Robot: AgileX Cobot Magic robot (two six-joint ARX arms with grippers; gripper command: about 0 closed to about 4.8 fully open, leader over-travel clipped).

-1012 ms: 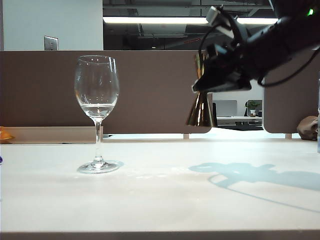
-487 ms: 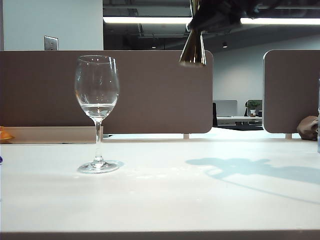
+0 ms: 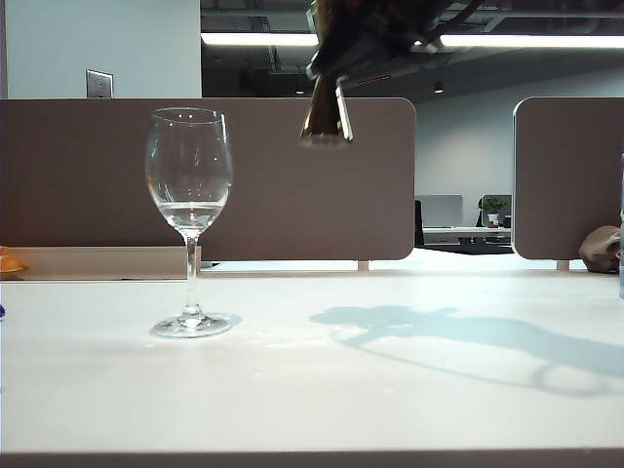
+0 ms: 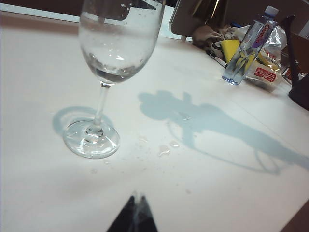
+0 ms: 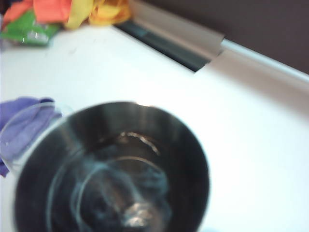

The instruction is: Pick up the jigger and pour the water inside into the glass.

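The glass (image 3: 188, 195) stands upright on the left of the table, with a shallow layer of water (image 3: 190, 210) in its bowl. My right gripper (image 3: 336, 78) hangs high, right of the glass and above rim height, shut on the waist of the gold jigger (image 3: 323, 115). The right wrist view looks straight down into the jigger's dark open cup (image 5: 113, 169), where blurred bright rings glint. The cup hides the fingers. The glass's rim (image 5: 29, 113) curves beside it. My left gripper (image 4: 137, 199) is held shut and empty above the table, away from the glass.
A water bottle (image 4: 246, 48) and snack packets (image 4: 263, 72) lie at the table's far right. Coloured packets (image 5: 63, 12) and a purple thing (image 5: 19, 121) sit at the left end. Brown partition panels (image 3: 292, 175) line the back edge. Small droplets (image 4: 164, 150) spot the tabletop.
My right gripper has lifted the jigger and carried it left toward the glass. Its shadow on the table slid left too. The glass and left gripper stayed still.
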